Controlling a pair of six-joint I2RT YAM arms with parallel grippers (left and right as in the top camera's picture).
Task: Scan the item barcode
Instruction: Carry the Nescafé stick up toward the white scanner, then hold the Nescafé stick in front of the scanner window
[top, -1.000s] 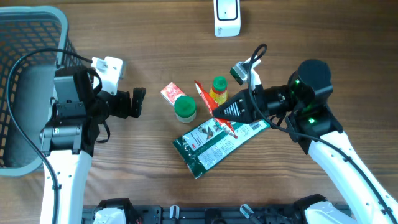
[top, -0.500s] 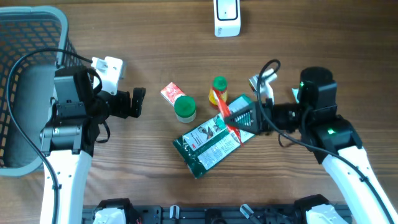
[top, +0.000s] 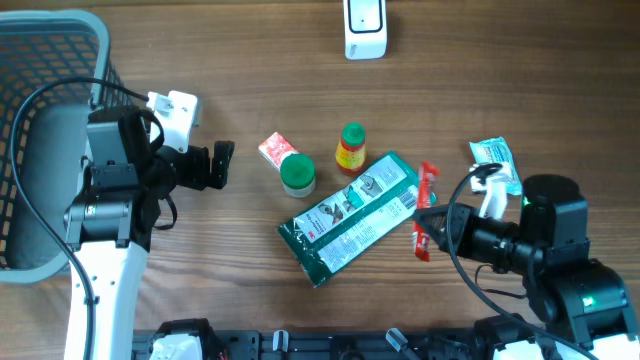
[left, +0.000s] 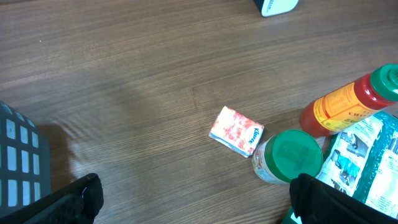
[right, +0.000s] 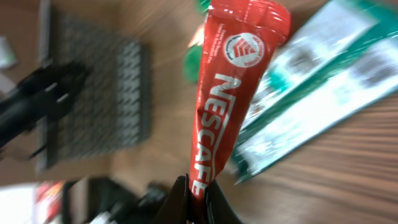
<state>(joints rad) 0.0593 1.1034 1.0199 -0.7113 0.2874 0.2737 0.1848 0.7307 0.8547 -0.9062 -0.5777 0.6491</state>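
Right fingers (right: 175, 205) on sachet (right: 231, 93) beside pouch (right: 311, 87)

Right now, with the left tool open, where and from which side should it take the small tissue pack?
I would come straight down from above and close across the narrow width of the tissue pack, near its end away from the green-lidded jar. It lies flat on the table, so only its long edges offer a hold, and the jar crowds its other end.
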